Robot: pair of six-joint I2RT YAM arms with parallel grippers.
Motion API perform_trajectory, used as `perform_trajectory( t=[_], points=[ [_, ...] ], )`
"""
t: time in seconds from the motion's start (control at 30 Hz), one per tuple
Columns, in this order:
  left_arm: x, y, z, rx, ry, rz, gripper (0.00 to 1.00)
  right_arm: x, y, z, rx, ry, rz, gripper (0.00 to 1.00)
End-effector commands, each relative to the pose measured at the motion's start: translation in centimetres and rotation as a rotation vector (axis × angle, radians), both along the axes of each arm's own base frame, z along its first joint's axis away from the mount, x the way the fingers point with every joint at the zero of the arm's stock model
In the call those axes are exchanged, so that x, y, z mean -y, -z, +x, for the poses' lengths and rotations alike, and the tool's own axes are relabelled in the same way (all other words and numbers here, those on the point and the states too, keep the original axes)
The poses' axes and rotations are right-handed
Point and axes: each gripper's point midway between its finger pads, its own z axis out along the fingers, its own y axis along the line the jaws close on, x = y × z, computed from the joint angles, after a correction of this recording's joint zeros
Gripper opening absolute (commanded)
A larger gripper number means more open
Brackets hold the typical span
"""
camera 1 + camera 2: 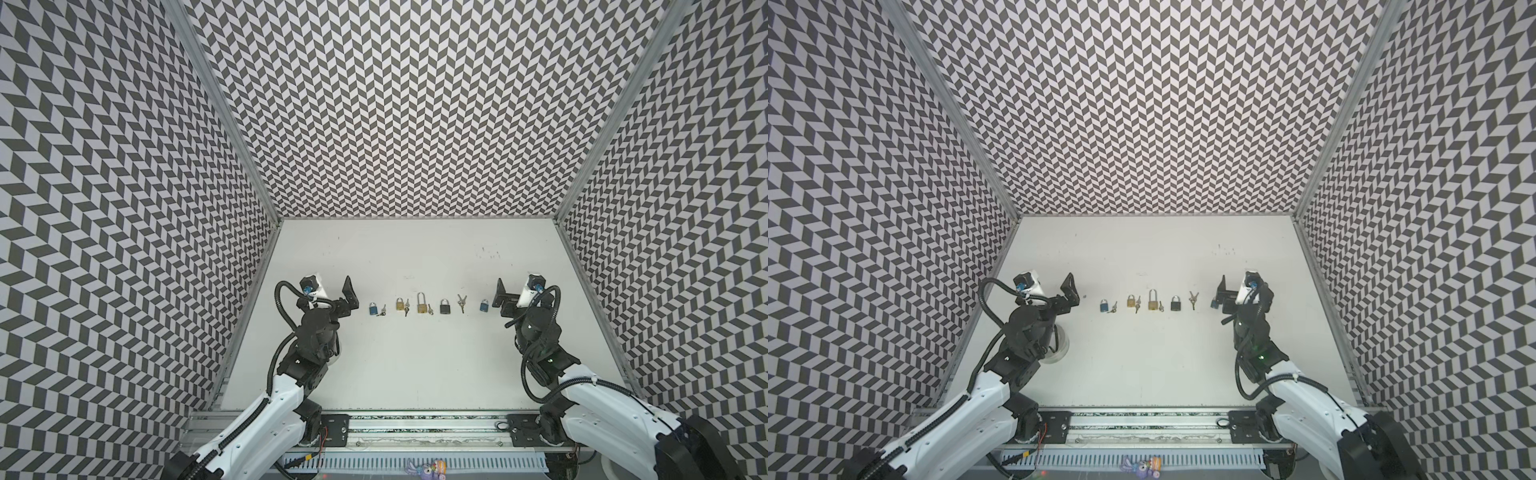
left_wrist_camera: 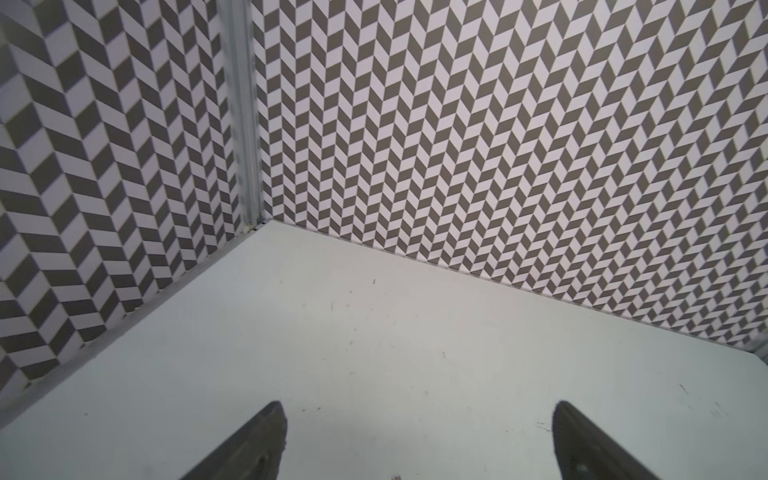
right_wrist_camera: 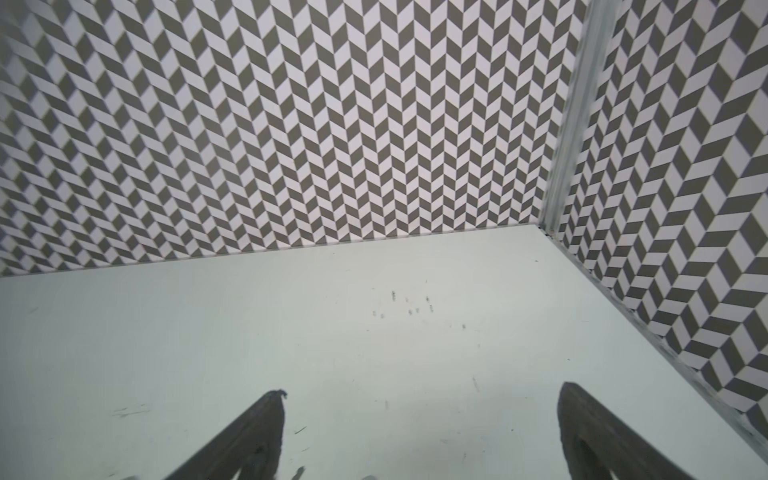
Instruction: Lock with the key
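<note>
Several small padlocks lie in a row across the white table (image 1: pixel 415 374), seen in both top views: a blue padlock (image 1: pixel 373 308) with a key (image 1: pixel 381 310), a brass padlock (image 1: pixel 399 304) with a key (image 1: pixel 407 308), a long-shackle brass padlock (image 1: pixel 421 303) with a key (image 1: pixel 430 308), a black padlock (image 1: pixel 445 306), a key pair (image 1: pixel 461 302) and another blue padlock (image 1: pixel 484 306). My left gripper (image 1: pixel 351 293) (image 2: pixel 417 405) hangs open just left of the row. My right gripper (image 1: pixel 499 293) (image 3: pixel 422 390) hangs open just right of it. Both wrist views show only bare table between the fingers.
Chevron-patterned walls (image 1: pixel 415 124) close the table on three sides. A metal rail (image 1: pixel 415 428) runs along the front edge, with a small colourful toy (image 1: pixel 426 470) below it. A clear round object (image 1: pixel 1059 343) sits under my left arm.
</note>
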Motion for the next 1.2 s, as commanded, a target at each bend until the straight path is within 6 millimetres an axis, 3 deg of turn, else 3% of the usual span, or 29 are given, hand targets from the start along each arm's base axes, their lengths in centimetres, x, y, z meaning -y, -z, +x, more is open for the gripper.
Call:
perform_trajectory(
  t=[0.0, 0.13, 0.23, 0.5, 0.6, 0.73, 0.8, 1.0, 1.07, 1.13, 1.17],
  points=[
    [-0.5, -1.3, 0.2, 0.113, 0.025, 0.027, 1.00, 1.7, -1.5, 0.7, 0.090, 0.065, -0.007, 1.00],
    [-1.4, 0.7, 0.5, 0.083, -0.021, 0.101, 0.99, 3.6, -0.3, 1.2, 0.067, 0.132, -0.055, 1.00],
    [-2.1, 0.3, 0.9, 0.097, -0.034, 0.124, 0.99, 4.0, 1.7, 1.3, 0.033, 0.113, -0.057, 1.00],
    [-5.4, 1.1, 1.2, 0.127, -0.073, 0.165, 0.99, 2.8, 2.7, 3.0, 0.050, 0.015, -0.050, 1.00],
    [-5.4, 1.4, 1.1, 0.159, -0.059, 0.209, 0.99, 2.4, 2.4, 3.7, 0.074, -0.017, -0.055, 1.00],
    [-5.8, 3.0, 1.6, 0.147, -0.056, 0.237, 0.99, 2.5, 3.4, 4.4, 0.052, -0.045, -0.074, 1.00],
    [-5.5, 2.7, 1.8, 0.184, -0.027, 0.240, 1.00, 2.7, 3.5, 4.6, 0.063, -0.060, -0.066, 1.00],
    [-6.2, 5.3, 4.3, 0.136, 0.012, 0.185, 1.00, 3.2, 4.4, 4.9, 0.068, -0.082, -0.032, 1.00],
    [-5.5, 4.8, 4.8, 0.169, 0.056, 0.202, 1.00, 3.2, 4.5, 5.0, 0.070, -0.082, -0.027, 1.00],
    [-5.2, 6.1, 6.7, 0.059, 0.087, 0.199, 1.00, 3.3, 5.1, 5.2, 0.045, -0.087, -0.026, 1.00],
    [-5.1, 6.9, 7.8, 0.009, 0.076, 0.206, 1.00, 3.4, 4.2, 5.9, 0.065, -0.086, -0.016, 1.00]
  ],
)
